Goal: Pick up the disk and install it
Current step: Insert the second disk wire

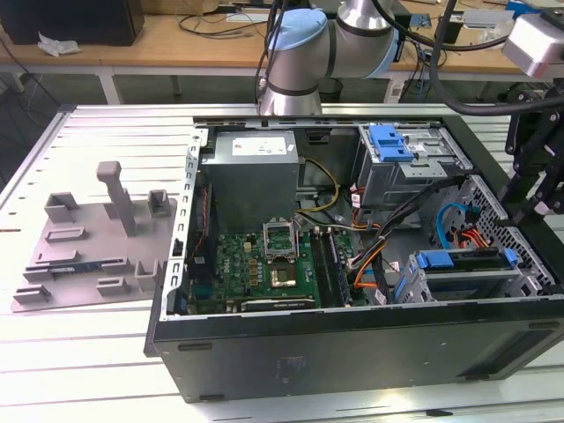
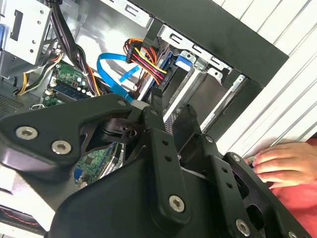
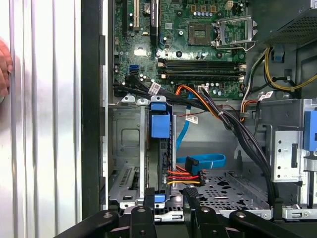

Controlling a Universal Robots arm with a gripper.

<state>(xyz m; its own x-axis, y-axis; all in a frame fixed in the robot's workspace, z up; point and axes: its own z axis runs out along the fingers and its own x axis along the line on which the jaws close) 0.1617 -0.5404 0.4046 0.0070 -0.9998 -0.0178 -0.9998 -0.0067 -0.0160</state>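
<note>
Evenly lit from overhead, bright and diffuse throughout. Soft glare on the ribbed white table point(image 1: 88, 361) in the exterior view; washed near-white on the same slats beside the hand point(image 2: 285, 163) in the second wrist view. Mild shade inside the computer case point(image 1: 352, 348), darkest under its near wall. Black gripper point(image 2: 171, 116) linkage close to the lens, soft-focused and almost featureless, with small highlights on its screw heads. Motherboard point(image 3: 188, 44) crisp and well exposed in the first wrist view. Slight bowing of straight lines at the exterior view's edges.
</note>
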